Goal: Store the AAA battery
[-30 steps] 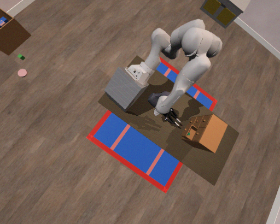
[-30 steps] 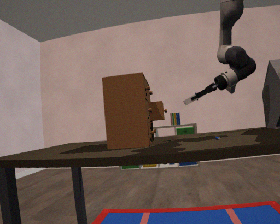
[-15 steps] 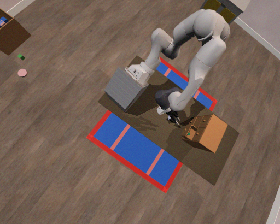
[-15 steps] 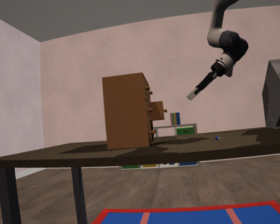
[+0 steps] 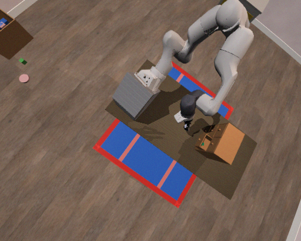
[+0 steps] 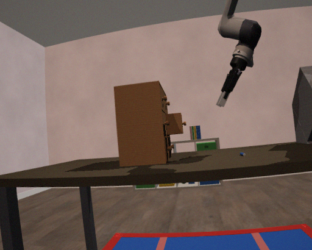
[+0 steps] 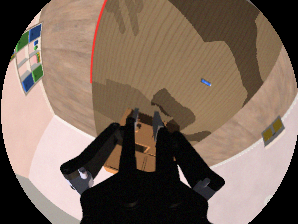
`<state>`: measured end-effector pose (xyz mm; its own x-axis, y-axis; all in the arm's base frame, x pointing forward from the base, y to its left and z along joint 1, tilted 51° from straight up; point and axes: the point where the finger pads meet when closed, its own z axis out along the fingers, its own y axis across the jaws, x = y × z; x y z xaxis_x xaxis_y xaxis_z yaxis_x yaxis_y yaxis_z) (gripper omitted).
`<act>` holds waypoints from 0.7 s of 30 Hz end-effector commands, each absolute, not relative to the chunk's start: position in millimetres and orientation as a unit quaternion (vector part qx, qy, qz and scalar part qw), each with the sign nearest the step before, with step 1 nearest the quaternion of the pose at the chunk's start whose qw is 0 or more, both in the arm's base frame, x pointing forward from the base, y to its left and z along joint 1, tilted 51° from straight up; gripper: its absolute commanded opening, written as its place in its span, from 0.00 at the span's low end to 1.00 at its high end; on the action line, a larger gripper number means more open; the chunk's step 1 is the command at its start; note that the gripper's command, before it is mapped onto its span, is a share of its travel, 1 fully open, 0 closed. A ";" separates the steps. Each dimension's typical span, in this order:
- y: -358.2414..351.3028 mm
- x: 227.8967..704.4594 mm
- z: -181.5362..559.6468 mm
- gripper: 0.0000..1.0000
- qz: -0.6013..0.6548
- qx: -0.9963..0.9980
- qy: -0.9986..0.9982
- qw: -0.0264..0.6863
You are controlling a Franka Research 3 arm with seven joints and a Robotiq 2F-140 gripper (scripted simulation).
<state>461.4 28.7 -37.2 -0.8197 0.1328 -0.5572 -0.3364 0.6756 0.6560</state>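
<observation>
The tool [image 6: 222, 102], fingers nearly pressed together and pinching nothing, hangs high; the battery [image 6: 242, 154] lies on the worktop [image 6: 81, 171] at its 5 o'clock. Such a narrow gap could knock the battery rolling, and the open drawer [image 6: 175, 123] may droop.

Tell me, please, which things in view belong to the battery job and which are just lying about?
Job: small chest; its pulled-out drawer; blue battery on the table; tool, nearly shut, holding nothing.

Lying about: grey box; blue-red mat; pink disc; green block; far bookshelf.
</observation>
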 end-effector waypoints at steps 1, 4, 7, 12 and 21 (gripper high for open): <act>22.0 449.1 -36.7 0.20 0.441 -0.016 0.879 0.180; 15.8 442.9 -33.3 0.20 0.440 -0.034 0.885 0.145; 10.3 437.4 -30.2 0.20 0.439 -0.050 0.890 0.113; 2.5 429.4 -25.9 0.20 0.436 -0.072 0.895 0.067; -4.3 422.6 -22.2 0.20 0.432 -0.091 0.897 0.027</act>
<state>431.4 -10.2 -26.5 -0.9428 -0.1750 -0.2838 -0.3289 0.6273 0.7059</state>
